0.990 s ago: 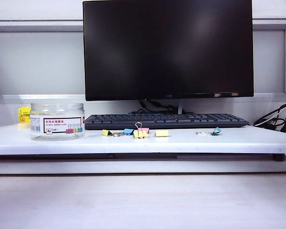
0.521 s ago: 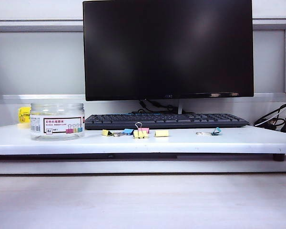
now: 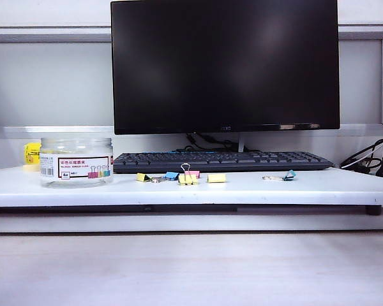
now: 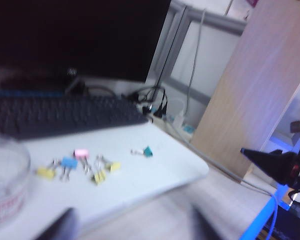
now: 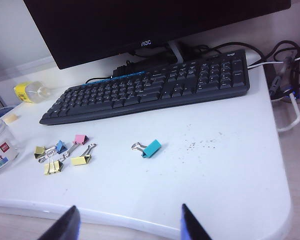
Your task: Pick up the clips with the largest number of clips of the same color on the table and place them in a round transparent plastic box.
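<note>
Left tool [image 4: 132, 225]: you see it open, holding nothing, above the white surface [image 4: 155, 170].
Right tool [image 5: 127, 222]: open, empty.
Small yellow binder clips [image 5: 81, 160]: in front of the black keyboard [image 5: 150, 87].
Round transparent plastic box [image 3: 76, 162]: left end, upright.

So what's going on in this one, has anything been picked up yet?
Not yet. Three yellow clips lie with a pink clip and a blue clip before the keyboard; a teal clip lies apart. The round transparent plastic box stands nearby. The left hand and right hand hang short of the table, both open, holding nothing.
</note>
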Controlling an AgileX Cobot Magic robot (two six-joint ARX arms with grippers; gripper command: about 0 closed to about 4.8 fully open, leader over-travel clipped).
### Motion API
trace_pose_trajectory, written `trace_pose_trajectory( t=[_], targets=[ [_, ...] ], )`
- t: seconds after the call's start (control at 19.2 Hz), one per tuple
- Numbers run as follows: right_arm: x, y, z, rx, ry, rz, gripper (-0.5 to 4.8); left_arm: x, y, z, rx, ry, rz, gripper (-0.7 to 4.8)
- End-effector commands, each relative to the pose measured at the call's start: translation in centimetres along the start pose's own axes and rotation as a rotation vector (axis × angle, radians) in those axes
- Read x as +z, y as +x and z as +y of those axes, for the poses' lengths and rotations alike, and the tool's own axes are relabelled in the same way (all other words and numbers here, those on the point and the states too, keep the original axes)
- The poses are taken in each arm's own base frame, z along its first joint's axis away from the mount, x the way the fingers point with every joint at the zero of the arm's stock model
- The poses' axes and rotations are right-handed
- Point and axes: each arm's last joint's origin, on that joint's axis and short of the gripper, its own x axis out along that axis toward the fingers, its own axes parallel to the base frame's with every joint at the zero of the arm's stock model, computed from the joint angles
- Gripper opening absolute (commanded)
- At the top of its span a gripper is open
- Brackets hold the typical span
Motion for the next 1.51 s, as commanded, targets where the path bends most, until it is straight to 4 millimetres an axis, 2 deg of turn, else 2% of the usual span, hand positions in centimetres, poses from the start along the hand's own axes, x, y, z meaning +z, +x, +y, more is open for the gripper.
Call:
trace_pose_trajectory(
  t=[0.05,0.26,0.42,0.52,0.68,0.83,0.99,1.09,1.41,1.51],
  targets=[
    [0.2,0.0,0.1,0.031,0.013,-0.013,2.61,0.9,0.0,-0.3,0.003,0.008,-0.001,3.11],
    [0.2,0.0,0.3,0.05,0.018,-0.008,2.62,3.1,0.6,-0.7,0.007,-0.029,0.041,3.12],
    [0.1,0.1,0.6,0.084,0.018,0.004,2.62,6.2,1.9,-0.8,0.002,-0.052,0.078,3.12],
    [0.0,0.1,0.9,0.11,0.018,0.015,2.64,7.8,3.4,-0.2,0.007,-0.098,0.157,3.12],
    [-0.2,0.1,1.2,0.145,0.02,0.033,2.65,8.3,6.8,1.8,0.018,-0.209,0.357,3.12],
    [-0.2,0.1,1.6,0.185,0.019,0.04,2.65,6.8,10.8,3.0,-0.035,-0.284,0.511,3.11],
    [-0.3,0.1,1.9,0.222,0.02,0.052,2.66,4.5,14.2,3.0,-0.088,-0.237,0.577,3.11],
    [-0.3,0.1,1.9,0.231,0.02,0.055,2.66,3.1,16.2,2.1,-0.068,-0.128,0.584,3.11],
    [-0.3,0.1,1.9,0.233,0.019,0.055,2.66,-0.7,20.2,-0.4,0.13,0.294,0.655,3.11],
    [-0.3,0.1,1.9,0.233,0.02,0.056,2.66,-1.2,22.4,-0.6,0.111,0.297,0.689,3.11]
  ],
)
